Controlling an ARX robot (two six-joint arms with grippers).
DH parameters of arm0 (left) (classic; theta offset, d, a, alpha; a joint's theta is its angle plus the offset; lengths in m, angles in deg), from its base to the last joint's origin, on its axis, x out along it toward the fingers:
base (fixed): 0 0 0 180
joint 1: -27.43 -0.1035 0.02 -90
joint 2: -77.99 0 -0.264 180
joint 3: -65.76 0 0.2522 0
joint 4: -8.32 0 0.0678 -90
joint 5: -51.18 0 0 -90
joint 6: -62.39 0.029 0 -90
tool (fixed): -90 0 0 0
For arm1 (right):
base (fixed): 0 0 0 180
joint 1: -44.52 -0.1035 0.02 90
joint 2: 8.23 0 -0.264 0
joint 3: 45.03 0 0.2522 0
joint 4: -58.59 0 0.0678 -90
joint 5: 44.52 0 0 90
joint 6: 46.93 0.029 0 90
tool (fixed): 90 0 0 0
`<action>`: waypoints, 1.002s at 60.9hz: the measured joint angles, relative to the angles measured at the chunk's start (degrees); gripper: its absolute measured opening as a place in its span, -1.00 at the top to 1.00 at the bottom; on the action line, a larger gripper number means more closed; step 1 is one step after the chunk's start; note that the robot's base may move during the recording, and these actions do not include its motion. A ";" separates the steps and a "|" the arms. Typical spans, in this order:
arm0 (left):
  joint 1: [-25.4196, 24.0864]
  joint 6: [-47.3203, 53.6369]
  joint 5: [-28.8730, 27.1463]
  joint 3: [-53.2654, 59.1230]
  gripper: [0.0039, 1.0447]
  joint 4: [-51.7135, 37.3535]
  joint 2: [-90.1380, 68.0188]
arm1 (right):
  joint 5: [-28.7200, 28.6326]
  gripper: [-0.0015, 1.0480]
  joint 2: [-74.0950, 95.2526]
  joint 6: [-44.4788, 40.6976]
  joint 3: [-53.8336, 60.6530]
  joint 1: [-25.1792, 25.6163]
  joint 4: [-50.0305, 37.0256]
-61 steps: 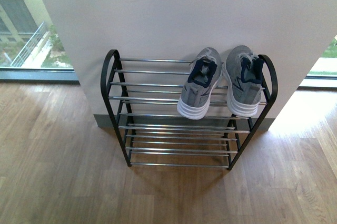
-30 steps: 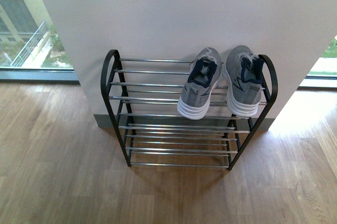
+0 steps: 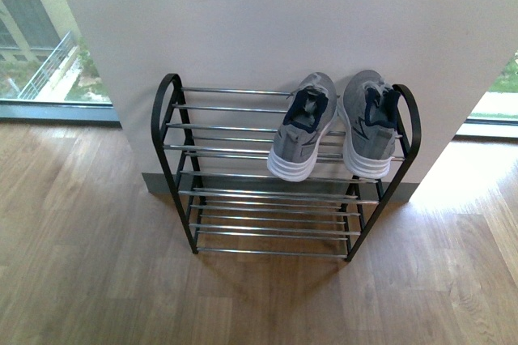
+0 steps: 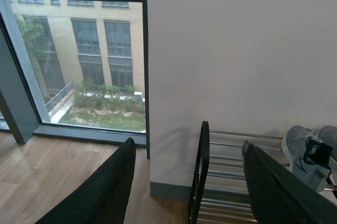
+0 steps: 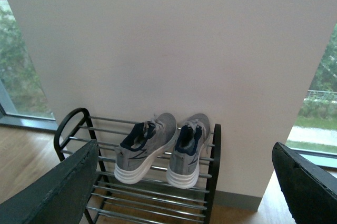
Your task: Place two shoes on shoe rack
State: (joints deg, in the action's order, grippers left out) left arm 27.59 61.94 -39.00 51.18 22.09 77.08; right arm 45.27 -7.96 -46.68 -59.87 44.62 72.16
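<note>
Front view, grey sneakers (image 3: pixel 301 136) atop shoe rack (image 3: pixel 243 194)

Shoe rack (image 3: pixel 243 196) against white wall (image 3: pixel 259 21), grey sneakers (image 3: pixel 298 141) paired on top shelf

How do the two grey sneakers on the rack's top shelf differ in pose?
The left sneaker lies slanted, its toe leaning toward the other; the right sneaker lies nearly straight. The right sneaker is beside the shoe rack's side arch; the left sneaker is nearer the middle. Both rest heel-forward, toes toward the wall.
</note>
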 joint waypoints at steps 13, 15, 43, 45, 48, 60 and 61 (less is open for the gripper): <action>0.00 0.13 0.17 0.00 -0.82 0.02 0.00 | 0.22 -0.82 0.00 0.00 0.00 0.02 0.00; 0.00 0.15 0.24 0.00 -0.83 0.00 0.00 | 0.35 -0.82 0.00 0.00 0.00 0.00 0.00; -0.02 0.17 0.20 0.00 -0.83 0.00 0.00 | 0.24 -0.82 0.00 0.00 0.00 0.00 0.02; -0.02 0.17 0.20 0.00 -0.83 0.00 0.00 | 0.26 -0.82 0.00 0.00 0.00 0.00 0.04; -0.02 0.17 0.20 0.00 -0.83 0.00 0.00 | 0.26 -0.82 0.00 0.02 0.00 0.00 0.04; -0.02 0.20 0.20 0.00 -0.83 0.00 0.00 | 0.26 -0.82 0.00 0.02 0.00 0.00 0.04; -0.02 0.17 0.20 0.00 -0.83 0.00 0.00 | 0.26 -0.82 0.00 0.00 0.00 0.00 0.04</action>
State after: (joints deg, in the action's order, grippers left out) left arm 27.57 62.11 -38.81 51.18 22.09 77.08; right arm 45.53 -7.96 -46.68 -59.87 44.62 72.20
